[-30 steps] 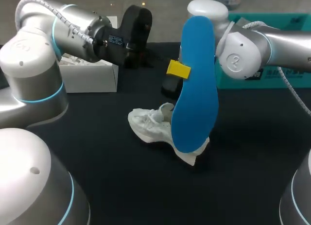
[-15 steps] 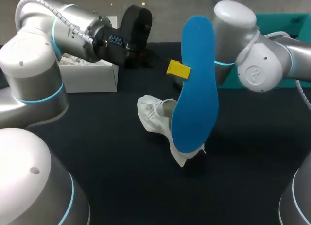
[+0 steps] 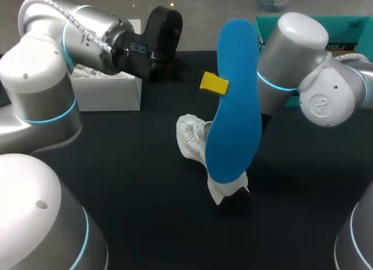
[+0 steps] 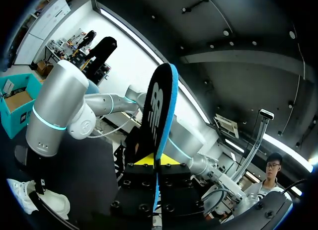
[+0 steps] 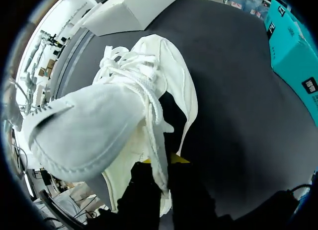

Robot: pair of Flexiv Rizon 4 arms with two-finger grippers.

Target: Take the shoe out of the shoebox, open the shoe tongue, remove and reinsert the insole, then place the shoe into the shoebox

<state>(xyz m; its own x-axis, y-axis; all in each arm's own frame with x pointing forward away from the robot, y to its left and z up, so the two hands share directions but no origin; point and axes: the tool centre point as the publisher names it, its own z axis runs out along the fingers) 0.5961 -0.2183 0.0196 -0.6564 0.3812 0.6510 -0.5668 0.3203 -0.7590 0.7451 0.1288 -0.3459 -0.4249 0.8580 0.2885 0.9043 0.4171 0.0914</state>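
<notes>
A blue insole [image 3: 233, 107] stands upright above the table, with my left gripper [image 3: 214, 83] shut on its edge. In the left wrist view the insole [image 4: 161, 106] shows edge-on, rising from between the fingers of that gripper [image 4: 156, 163]. Behind it, low over the black table [image 3: 134, 182], is the white shoe [image 3: 191, 139], partly hidden. My right arm [image 3: 291, 60] comes in behind the insole, which hides its gripper in the head view. In the right wrist view my right gripper [image 5: 160, 163] is shut on the shoe [image 5: 124, 115] at the opening's rim, laces draped over it.
A white box [image 3: 108, 90] sits at the back left under my left arm. The teal shoebox [image 3: 349, 26] stands at the back right, behind my right arm; it also shows as the teal shoebox [image 5: 293, 46] beyond the shoe.
My right arm has swung to the right and turned the shoe, whose toe has come round from the left towards the middle. The left arm and the insole have kept still.
</notes>
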